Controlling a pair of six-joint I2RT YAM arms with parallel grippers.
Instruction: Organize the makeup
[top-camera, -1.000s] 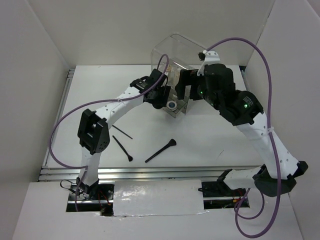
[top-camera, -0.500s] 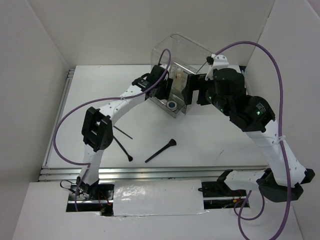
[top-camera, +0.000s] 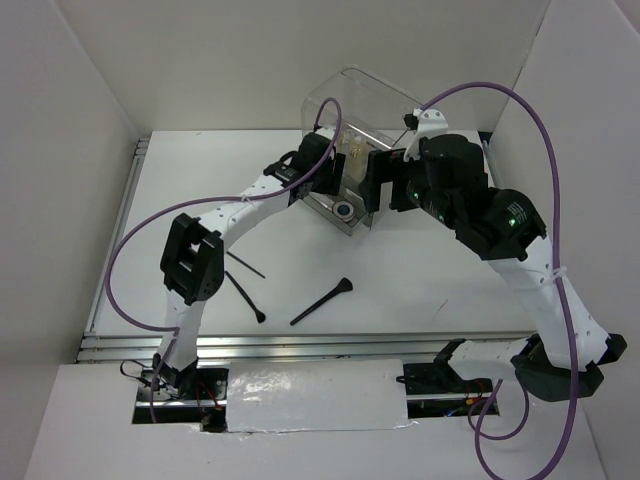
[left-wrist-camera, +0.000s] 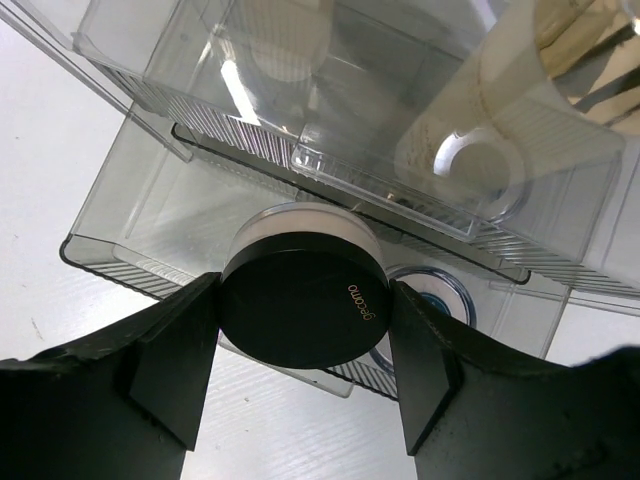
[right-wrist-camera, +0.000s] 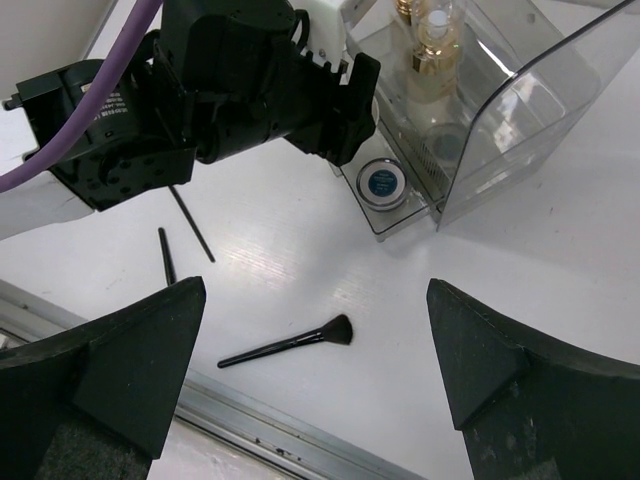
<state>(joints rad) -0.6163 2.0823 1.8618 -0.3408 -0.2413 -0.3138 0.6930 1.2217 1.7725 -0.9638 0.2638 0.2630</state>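
Note:
My left gripper (left-wrist-camera: 303, 292) is shut on a round dark jar (left-wrist-camera: 290, 320) with a black lid and holds it over the open drawer (left-wrist-camera: 120, 235) of the clear acrylic box (top-camera: 372, 98). A second round jar (top-camera: 345, 211) with a blue centre lies in that drawer and also shows in the right wrist view (right-wrist-camera: 382, 182). A cream tube with a gold collar (right-wrist-camera: 431, 50) stands inside the box. Three thin black brushes lie on the table: a fan brush (top-camera: 322, 301), a short one (top-camera: 245, 296) and a thin one (top-camera: 245, 264). My right gripper (right-wrist-camera: 315, 370) is open and empty, high above the table.
The left arm (top-camera: 235, 205) reaches across the table's left half to the box. White walls stand on three sides. A metal rail (top-camera: 300, 343) runs along the table's near edge.
My left gripper has moved up toward the box with the jar in it. The right arm has shifted a little to the right. The brushes have not moved.

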